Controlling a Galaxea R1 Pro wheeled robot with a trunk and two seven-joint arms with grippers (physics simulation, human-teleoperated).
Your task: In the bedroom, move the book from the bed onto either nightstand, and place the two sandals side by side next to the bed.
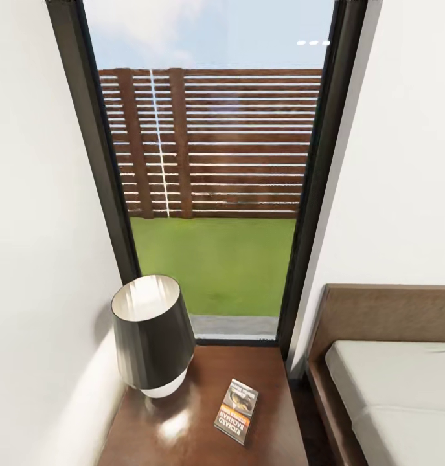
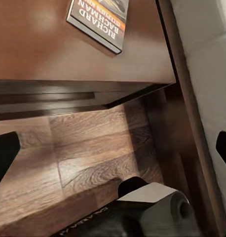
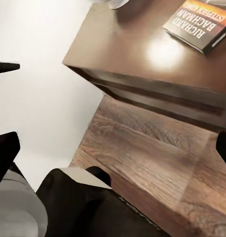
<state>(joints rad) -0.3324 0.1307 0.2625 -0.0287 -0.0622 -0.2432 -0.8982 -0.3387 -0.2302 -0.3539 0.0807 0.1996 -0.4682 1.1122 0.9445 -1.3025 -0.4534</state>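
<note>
Head view, book (image 1: 236, 410): lies flat on the nightstand (image 1: 274, 427), about 5 o'clock from the lamp, cover up, orange band and white "Richard Bachman" lettering readable upside down; touching nothing else.
Book, left wrist view (image 2: 99, 19): near the top's front corner, on the side toward the bed.
Book, right wrist view (image 3: 202, 23): flat on the glossy top, a bright glare patch just beside it.
Nightstand: dark reddish-brown, glossy, squarish top; stands between the white wall at 9 o'clock and the bed at 3 o'clock; drawer front shows in the left wrist view (image 2: 54, 96).
Lamp (image 1: 151, 333): black shade over a white base, upright on the nightstand's back left part, apart from the book.
Bed (image 1: 384, 317): brown headboard and frame, off-white mattress (image 1: 403, 395), at 4 o'clock in head view, near the nightstand with a narrow gap of floor.
Window (image 1: 212, 194): tall, dark frame, at 12 o'clock behind the nightstand; grass and a slatted brown fence outside.
Floor (image 2: 88, 148): brown wood planks below the nightstand front.
Left gripper (image 2: 113, 158): dark fingertips (image 2: 3, 155) at opposite edges of its wrist view, wide apart, holding nothing, over the floor in front of the nightstand.
Right gripper (image 3: 115, 153): fingertips (image 3: 4, 150) likewise wide apart, empty, over the floor near the wall-side corner.
</note>
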